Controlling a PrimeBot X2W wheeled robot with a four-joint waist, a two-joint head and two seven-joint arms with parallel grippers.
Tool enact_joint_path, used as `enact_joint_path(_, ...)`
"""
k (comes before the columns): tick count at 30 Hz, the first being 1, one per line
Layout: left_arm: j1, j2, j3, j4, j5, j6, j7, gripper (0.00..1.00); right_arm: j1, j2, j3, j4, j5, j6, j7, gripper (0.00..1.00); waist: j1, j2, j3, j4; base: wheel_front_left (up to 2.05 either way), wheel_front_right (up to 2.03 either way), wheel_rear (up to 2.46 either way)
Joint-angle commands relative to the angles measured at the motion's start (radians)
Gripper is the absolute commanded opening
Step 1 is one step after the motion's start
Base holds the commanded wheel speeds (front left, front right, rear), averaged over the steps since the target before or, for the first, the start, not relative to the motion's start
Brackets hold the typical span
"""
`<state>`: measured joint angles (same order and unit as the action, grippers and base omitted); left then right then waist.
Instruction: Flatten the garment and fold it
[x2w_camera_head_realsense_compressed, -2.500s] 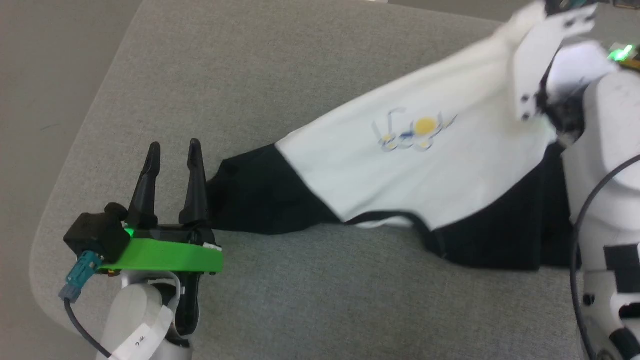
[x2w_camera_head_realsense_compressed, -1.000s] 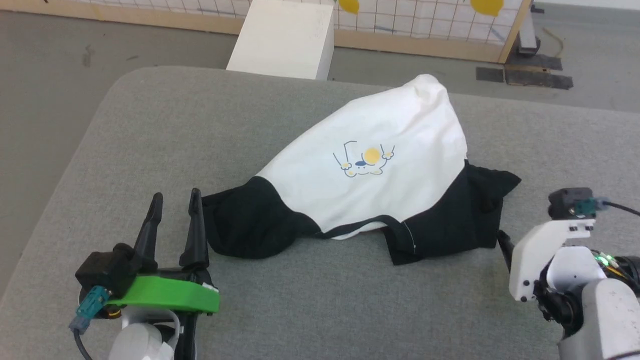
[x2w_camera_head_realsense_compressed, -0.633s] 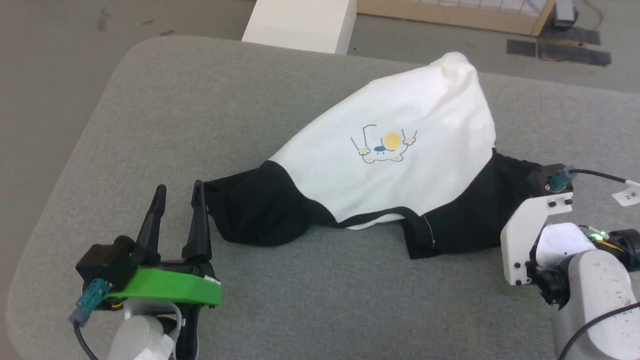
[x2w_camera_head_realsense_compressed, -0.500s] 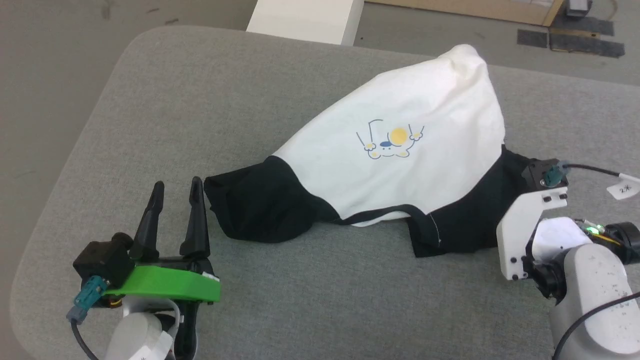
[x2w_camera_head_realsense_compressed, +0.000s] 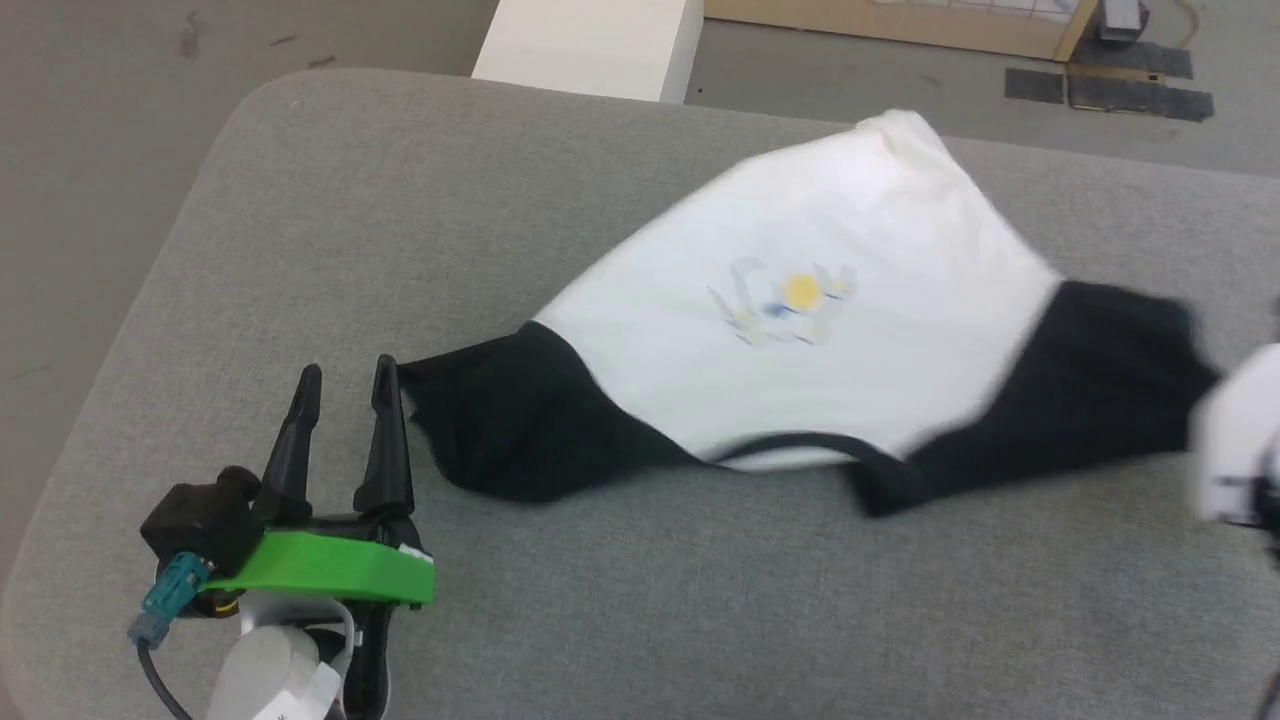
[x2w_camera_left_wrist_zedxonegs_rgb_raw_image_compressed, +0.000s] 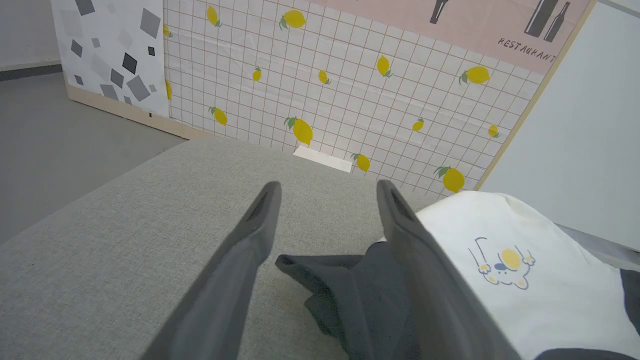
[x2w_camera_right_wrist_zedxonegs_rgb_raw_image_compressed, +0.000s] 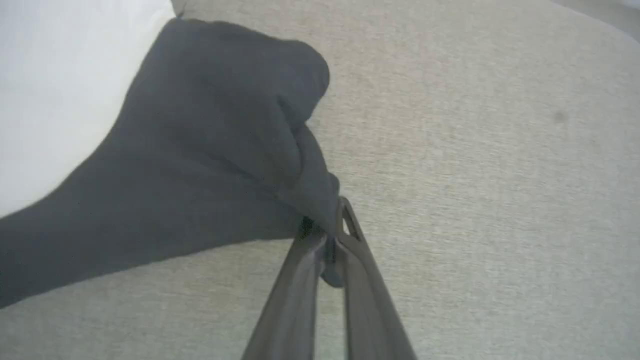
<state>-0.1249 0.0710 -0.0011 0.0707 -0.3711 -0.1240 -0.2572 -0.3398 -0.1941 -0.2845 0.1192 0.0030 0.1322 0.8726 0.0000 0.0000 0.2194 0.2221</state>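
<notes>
Grey fabric-covered table top, bearing crumpled white T-shirt with black raglan sleeves (x2w_camera_head_realsense_compressed: 850, 380). Right gripper (x2w_camera_right_wrist_zedxonegs_rgb_raw_image_compressed: 332, 240): jaws pressed together, pinching the shirt's right black sleeve. Left gripper (x2w_camera_head_realsense_compressed: 347, 368): jaws spread, just beside the shirt's left sleeve.

I'm looking at the left end effector (x2w_camera_head_realsense_compressed: 347, 366): two long, tapering black fingers (x2w_camera_head_realsense_compressed: 385, 450) are rising from a bright green plate (x2w_camera_head_realsense_compressed: 330, 572). A black block (x2w_camera_head_realsense_compressed: 205, 515) is sitting beside it, its teal plug (x2w_camera_head_realsense_compressed: 165, 598) feeding a dark cable (x2w_camera_head_realsense_compressed: 150, 660). The wrist (x2w_camera_head_realsense_compressed: 265, 680) below is showing white, and the right end effector (x2w_camera_right_wrist_zedxonegs_rgb_raw_image_compressed: 330, 230) is showing dark grey fingers.
</notes>
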Motion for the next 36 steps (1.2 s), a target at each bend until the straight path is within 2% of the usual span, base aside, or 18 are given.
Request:
enact_joint_path(1,-0.01,0.009,0.002,-0.004,-0.004,-0.007,-0.005,1.0,0.021,-0.031,-0.029,-0.021,-0.017,-0.002,0.023,0.0,0.0,0.0,-0.001,-0.005,0.0,0.0,0.0)
enact_joint_path(6,-0.011,0.018,0.002,-0.01,-0.009,-0.007,-0.005,1.0,0.019,-0.118,-0.127,-0.062,-0.037,-0.002,0.072,0.0,0.0,0.0,0.022,-0.014,0.0,0.0,0.0)
enact_joint_path(8,-0.016,0.02,-0.002,-0.01,-0.012,-0.007,-0.005,1.0,0.019,-0.137,-0.148,-0.058,-0.046,-0.002,0.083,0.0,0.0,0.0,0.029,-0.012,0.0,0.0,0.0)
enact_joint_path(10,-0.02,0.021,-0.003,-0.011,-0.015,-0.007,-0.005,1.0,0.01,-0.128,-0.176,-0.057,-0.042,-0.002,0.07,0.0,0.0,0.0,0.036,-0.012,0.0,0.0,0.0)
enact_joint_path(11,-0.021,0.021,-0.004,-0.011,-0.016,-0.007,-0.005,1.0,0.007,-0.124,-0.181,-0.057,-0.044,-0.002,0.056,0.72,0.0,0.0,0.038,-0.012,0.0,0.0,0.0)
enact_joint_path(12,-0.024,0.022,-0.007,-0.007,-0.018,-0.007,-0.005,1.0,0.006,-0.114,-0.187,-0.054,-0.047,-0.002,0.042,1.0,0.0,0.0,0.039,-0.01,0.0,0.0,0.0)
enact_joint_path(15,-0.024,0.023,-0.011,0.002,-0.02,-0.007,-0.005,1.0,-0.006,-0.075,-0.215,-0.067,-0.039,-0.002,-0.016,1.0,0.0,0.0,0.027,-0.008,0.0,0.0,0.0)
enact_joint_path(17,-0.019,0.024,-0.012,0.011,-0.021,-0.007,-0.005,1.0,-0.015,-0.024,-0.24,-0.097,-0.014,-0.002,-0.085,1.0,0.0,0.0,0.009,-0.008,0.0,0.0,0.0)
enact_joint_path(22,-0.003,0.021,-0.007,0.028,-0.019,-0.007,-0.005,1.0,0.02,0.079,-0.2,-0.181,0.084,-0.002,-0.266,1.0,0.0,0.0,-0.043,-0.022,0.0,0.0,0.0)
enact_joint_path(26,0.003,0.018,-0.006,0.038,-0.015,-0.007,-0.005,1.0,0.089,0.12,-0.149,-0.238,0.14,-0.002,-0.378,1.0,0.0,0.0,-0.077,-0.044,0.0,0.0,0.0)
enact_joint_path(30,-0.012,0.013,-0.018,0.062,-0.025,-0.002,0.014,1.0,0.169,0.14,-0.103,-0.256,0.184,-0.002,-0.44,1.0,0.0,0.0,-0.105,-0.074,0.0,0.0,0.0)
enact_joint_path(33,-0.061,0.01,-0.049,0.08,-0.035,-0.003,0.064,1.0,0.217,0.143,-0.082,-0.24,0.251,-0.002,-0.467,1.0,0.0,0.0,-0.115,-0.095,0.0,0.0,0.0)
enact_joint_path(36,-0.164,0.01,-0.102,0.12,-0.048,-0.004,0.164,1.0,0.269,0.143,-0.057,-0.218,0.299,-0.002,-0.49,1.0,0.0,0.0,-0.115,-0.114,0.0,0.0,0.0)
